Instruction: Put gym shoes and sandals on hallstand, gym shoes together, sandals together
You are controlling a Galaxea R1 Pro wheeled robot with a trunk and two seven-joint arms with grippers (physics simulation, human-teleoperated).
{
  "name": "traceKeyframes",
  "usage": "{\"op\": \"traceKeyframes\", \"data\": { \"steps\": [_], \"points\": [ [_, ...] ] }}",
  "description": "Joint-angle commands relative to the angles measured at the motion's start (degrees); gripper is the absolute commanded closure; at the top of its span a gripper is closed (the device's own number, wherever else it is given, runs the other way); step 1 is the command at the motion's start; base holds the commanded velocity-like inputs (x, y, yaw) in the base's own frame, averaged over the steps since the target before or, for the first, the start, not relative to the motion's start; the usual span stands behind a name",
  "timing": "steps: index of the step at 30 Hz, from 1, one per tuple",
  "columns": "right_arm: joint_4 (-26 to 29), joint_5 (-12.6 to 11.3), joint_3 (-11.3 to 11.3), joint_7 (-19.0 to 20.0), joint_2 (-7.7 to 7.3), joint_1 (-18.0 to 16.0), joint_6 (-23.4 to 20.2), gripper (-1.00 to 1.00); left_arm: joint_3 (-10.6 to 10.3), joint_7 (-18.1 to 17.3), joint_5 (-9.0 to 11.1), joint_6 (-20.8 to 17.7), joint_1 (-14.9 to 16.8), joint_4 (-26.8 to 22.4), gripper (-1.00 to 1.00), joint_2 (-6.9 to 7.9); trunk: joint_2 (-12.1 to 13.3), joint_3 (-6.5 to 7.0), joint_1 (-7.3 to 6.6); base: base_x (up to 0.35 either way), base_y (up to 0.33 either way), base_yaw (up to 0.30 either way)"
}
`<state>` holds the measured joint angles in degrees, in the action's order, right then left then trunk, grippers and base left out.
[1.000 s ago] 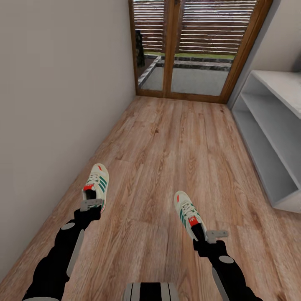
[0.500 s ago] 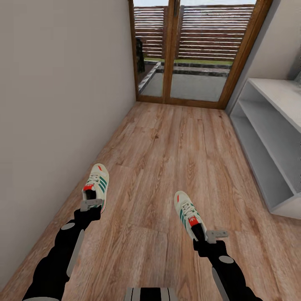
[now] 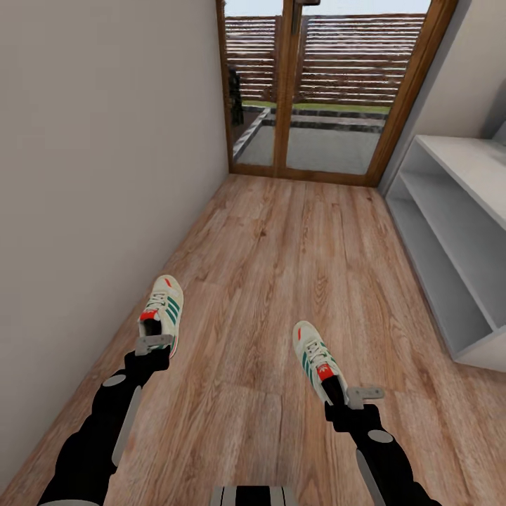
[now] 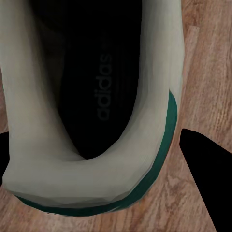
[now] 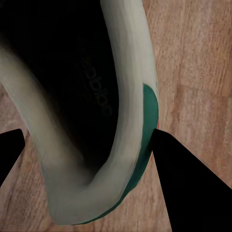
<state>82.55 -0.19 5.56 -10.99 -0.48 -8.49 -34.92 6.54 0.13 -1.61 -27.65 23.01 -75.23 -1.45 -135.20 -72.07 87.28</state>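
1. The left gripper [image 3: 153, 346] sat at the heel of the left-hand gym shoe [image 3: 161, 309], low in the left half of the head view and near the wall [image 3: 105, 176]. In the left wrist view the shoe's heel collar [image 4: 92, 179] lay between the dark fingers [image 4: 208, 169], which looked pinched on it.
2. The right gripper [image 3: 349, 398] met the heel of the other gym shoe [image 3: 315, 357], lower centre-right of the head view. In the right wrist view one finger [image 5: 188, 183] pressed the outside of the heel collar [image 5: 135, 145] and the other sat opposite, so it too looked clamped on the shoe.
3. Both shoes were lifted off the plank floor [image 3: 295, 239].
4. The shoes would likely handle as light, with a soft padded collar that gives under pressure; the heel rim is the sensible hold, though the toe may droop and swing from it.
5. The grey rack [image 3: 457, 232] stood along the right edge of the head view; its visible shelves held nothing.
6. A glazed wooden door [image 3: 330, 91] closed the corridor at the top of the frame.
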Motion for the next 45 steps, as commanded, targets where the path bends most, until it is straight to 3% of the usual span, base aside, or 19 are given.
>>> {"op": "traceKeyframes", "data": {
  "steps": [1, 22, 45],
  "points": [
    [0.1, -0.1, 0.2, -0.5, -0.05, 0.0, -0.3, 1.00, 0.1, 0.0, -0.2, -0.3, 0.0, -0.1, 1.00, -0.04, 0.0, -0.04, 0.00, 0.252, 0.000, 0.000],
    [0.1, -0.1, 0.2, -0.5, -0.05, 0.0, -0.2, 1.00, 0.1, 0.0, -0.2, -0.3, 0.0, 0.0, 1.00, -0.04, 0.0, 1.15, 0.00, 0.333, 0.005, -0.048],
    [0.1, -0.1, 0.2, -0.5, -0.05, 0.0, -0.2, 1.00, 0.0, -0.1, -0.2, -0.3, 0.0, 0.0, 1.00, -0.13, 0.0, 2.66, 0.00, 0.338, 0.151, -0.051]
  ]
}}
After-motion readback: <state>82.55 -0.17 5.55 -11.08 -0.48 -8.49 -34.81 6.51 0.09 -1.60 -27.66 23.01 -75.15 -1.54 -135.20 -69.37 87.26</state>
